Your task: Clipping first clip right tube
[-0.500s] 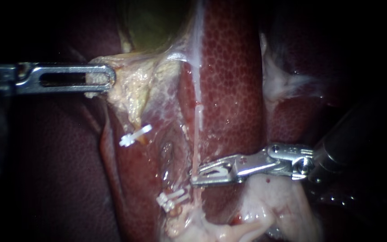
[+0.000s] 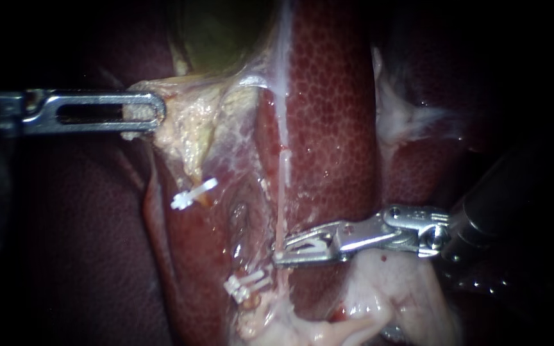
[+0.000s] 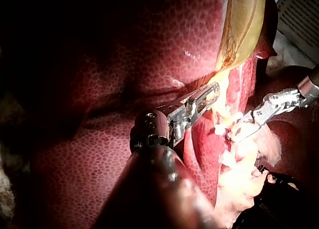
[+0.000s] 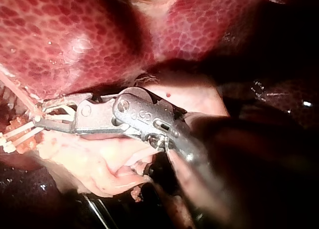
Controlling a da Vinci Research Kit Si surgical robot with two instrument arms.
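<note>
My right instrument [image 2: 279, 251]: jaws narrowly apart, both bearing on the loaded clip [image 2: 312, 245] seated between them; the right tube [image 2: 283, 173], a thin pale strand running down the liver [image 2: 335, 115], passes between the jaw tips; whether the clip touches it, I cannot tell. My left instrument [image 2: 152, 112]: jaws clamped on pale tissue [image 2: 187, 128] beside the gallbladder [image 2: 219, 32].
</note>
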